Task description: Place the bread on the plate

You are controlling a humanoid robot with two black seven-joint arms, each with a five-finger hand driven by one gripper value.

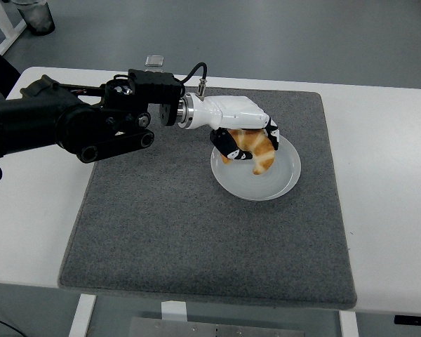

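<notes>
Bread (256,148), croissant-shaped, held over the plate (284,184) centre, grasped across its middle by left hand (247,140). Likely light, soft, flaky: gentle hold at thick midsection. Grey mat (161,232) on worktop (393,175); arm enters from 9 o'clock.

Left arm (91,123) spans the mat's (161,232) rear-left; its near half lies open.

No readable text, label, brand, number or sign shows anywhere in the head view.
</notes>
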